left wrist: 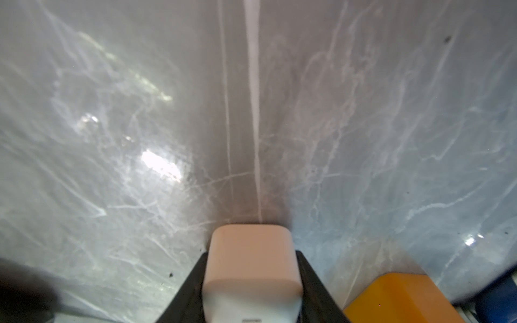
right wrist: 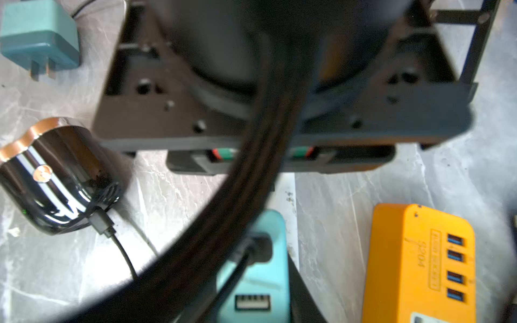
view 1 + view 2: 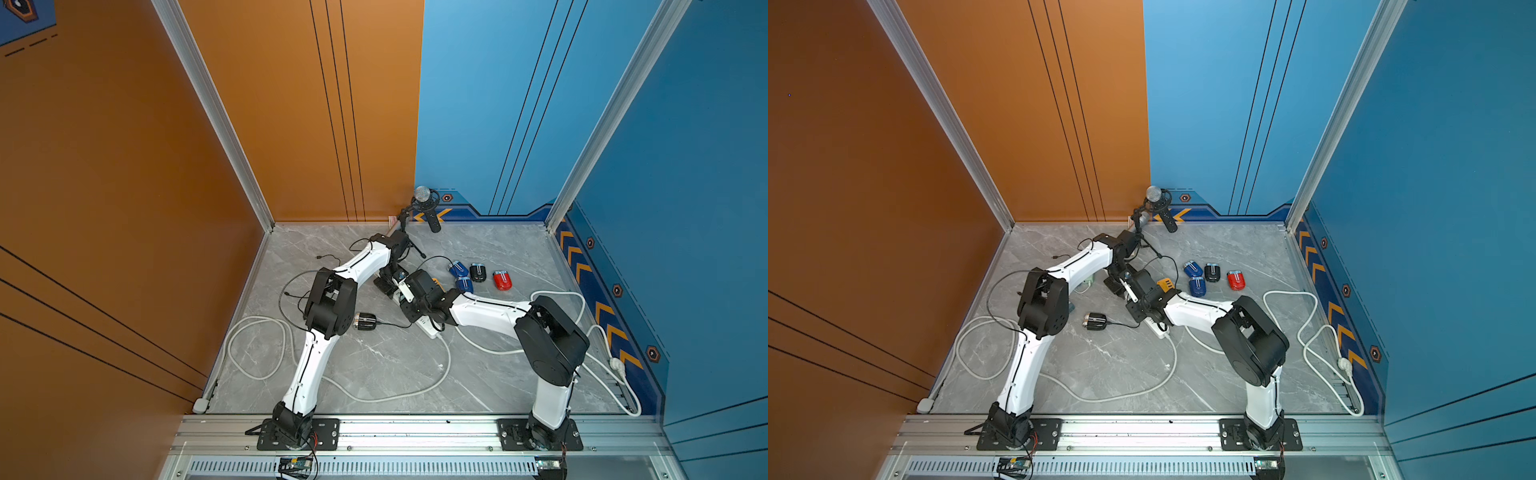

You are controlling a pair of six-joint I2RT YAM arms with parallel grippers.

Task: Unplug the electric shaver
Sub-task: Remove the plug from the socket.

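Lying on the grey marble tabletop point(image 3: 374, 365) near frame centre in a top view, the glossy black electric shaver point(image 3: 365, 321) has a thin black cable point(image 2: 123, 251) plugged into it. It sits apart from both grippers. The left gripper point(image 1: 252, 253) clamps a white rounded block point(image 1: 251, 279). The right gripper point(image 2: 256, 275) clamps a pale teal USB block point(image 2: 268, 279), with one finger hidden.

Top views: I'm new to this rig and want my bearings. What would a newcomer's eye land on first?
The left arm and right arm meet mid-table: the left gripper clamps a white block, the right gripper a teal charger block. Between the arms lies the glossy black electric shaver, its cable plugged in. Behind the right arm sits a cluster of blue, black and red gadgets.
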